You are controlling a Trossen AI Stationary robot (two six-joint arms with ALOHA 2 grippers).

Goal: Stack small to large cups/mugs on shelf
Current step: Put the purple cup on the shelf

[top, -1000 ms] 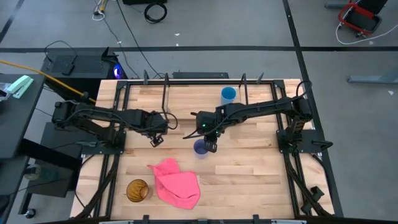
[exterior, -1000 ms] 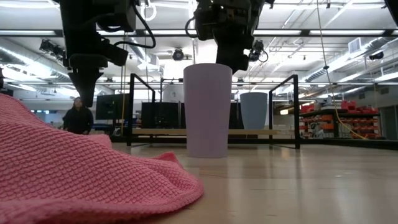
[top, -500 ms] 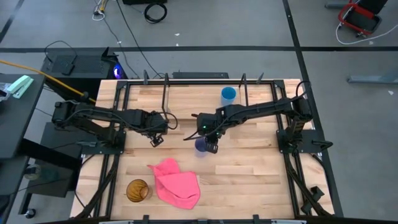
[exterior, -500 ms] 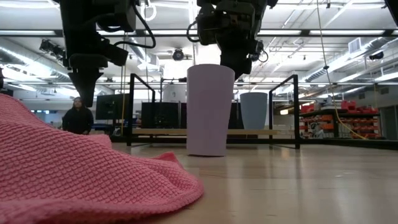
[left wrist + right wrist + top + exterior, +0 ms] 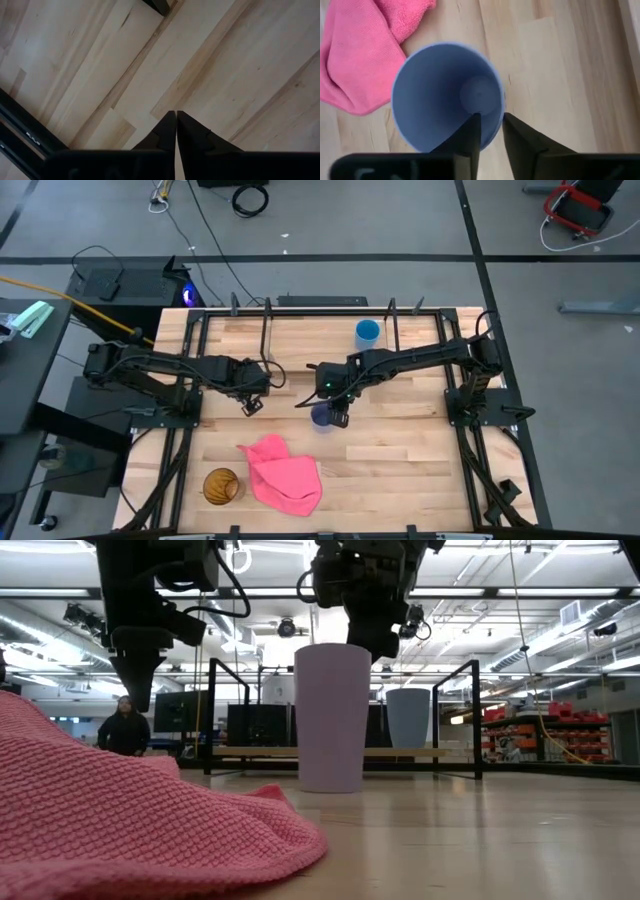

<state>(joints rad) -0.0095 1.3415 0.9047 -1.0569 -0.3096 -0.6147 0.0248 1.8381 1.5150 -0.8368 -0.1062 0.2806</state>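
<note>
The lavender cup (image 5: 320, 417) stands on its base at the table's middle; it also shows in the low view (image 5: 334, 718). My right gripper (image 5: 339, 416) is closing on its rim from above. The small blue cup (image 5: 368, 332) stands on the shelf's flat top (image 5: 260, 752) at the far side. The amber-brown cup (image 5: 221, 485) sits near the front left corner. My left gripper (image 5: 251, 406) is shut and empty, and hangs above bare wood left of the lavender cup; it also shows in the left wrist view (image 5: 176, 115). My right gripper straddles the lavender cup's wall at the rim (image 5: 492, 131), on the side toward the table's right. One finger (image 5: 470, 132) is inside the cup and the other (image 5: 520, 140) is outside. The fingers point down from above. The cup stands upright with its base on the table (image 5: 332, 787).
A crumpled pink cloth (image 5: 285, 473) lies near the front edge, between the amber cup and the lavender cup, and fills the low view's left foreground (image 5: 120, 820). Black frame rails (image 5: 185, 370) run along the table's sides. A person (image 5: 125, 728) stands far behind the table.
The lavender cup leaned and shifted slightly half a second ago under my right gripper, and now stands upright again at almost the same spot.
</note>
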